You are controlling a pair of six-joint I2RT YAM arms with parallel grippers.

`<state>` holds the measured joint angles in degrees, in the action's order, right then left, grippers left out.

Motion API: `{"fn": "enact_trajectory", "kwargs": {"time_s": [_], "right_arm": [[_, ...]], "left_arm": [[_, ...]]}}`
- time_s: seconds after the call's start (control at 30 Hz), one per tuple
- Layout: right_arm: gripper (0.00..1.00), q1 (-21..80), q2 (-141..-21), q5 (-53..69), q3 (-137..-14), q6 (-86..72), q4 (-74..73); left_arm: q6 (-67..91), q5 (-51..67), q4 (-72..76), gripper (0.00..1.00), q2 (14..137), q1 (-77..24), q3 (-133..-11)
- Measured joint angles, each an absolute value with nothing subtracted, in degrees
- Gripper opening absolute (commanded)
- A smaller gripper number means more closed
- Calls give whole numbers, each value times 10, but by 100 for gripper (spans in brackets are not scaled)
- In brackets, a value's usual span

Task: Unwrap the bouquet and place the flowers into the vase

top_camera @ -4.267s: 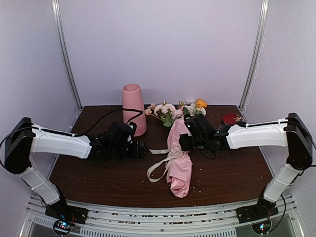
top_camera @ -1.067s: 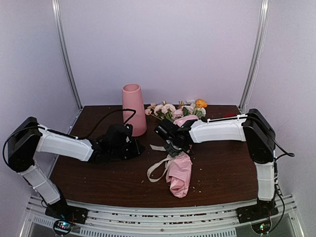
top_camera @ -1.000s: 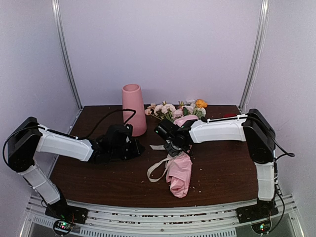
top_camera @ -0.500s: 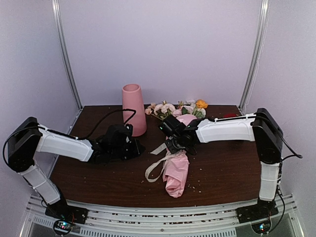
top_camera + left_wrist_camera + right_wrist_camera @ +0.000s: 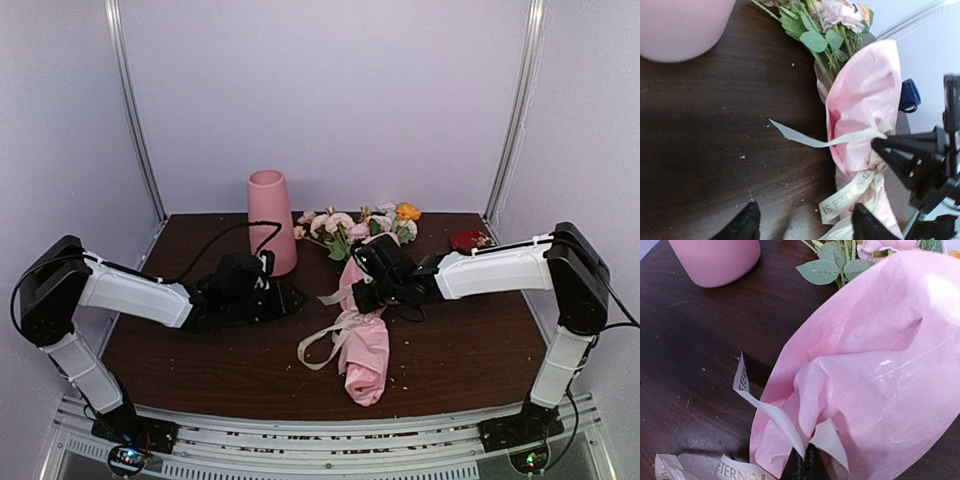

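On the dark brown wooden table (image 5: 200, 350), the bouquet (image 5: 365, 345) wrapped in crinkled pale pink paper lay lengthwise front to back, blooms (image 5: 350, 222) pointing at the pale lilac back wall (image 5: 330, 100), right of the upright tall matte pink vase (image 5: 270, 220). The right gripper (image 5: 804, 462) was clenched on its cream ribbon (image 5: 771, 416); the left gripper (image 5: 805, 227) hung parted and empty just left of it.

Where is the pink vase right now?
In the top view the vase stands upright at the far edge of the table, left of centre, beside the flowers lying to its right.
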<state>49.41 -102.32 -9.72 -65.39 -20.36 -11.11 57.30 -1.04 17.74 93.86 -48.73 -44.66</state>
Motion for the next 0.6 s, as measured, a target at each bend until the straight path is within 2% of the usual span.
{"fn": "enact_trajectory", "kwargs": {"time_s": [0.13, 0.43, 0.6], "right_arm": [[0, 494, -1004, -79, -607, -204, -75], [0, 492, -977, -58, -573, -203, -25], [0, 487, -976, -51, -561, -203, -14]], "left_arm": [[545, 3, 185, 78, 953, -486, -465], [441, 100, 187, 74, 1077, -483, -605], [383, 133, 172, 73, 1111, -481, -636]]}}
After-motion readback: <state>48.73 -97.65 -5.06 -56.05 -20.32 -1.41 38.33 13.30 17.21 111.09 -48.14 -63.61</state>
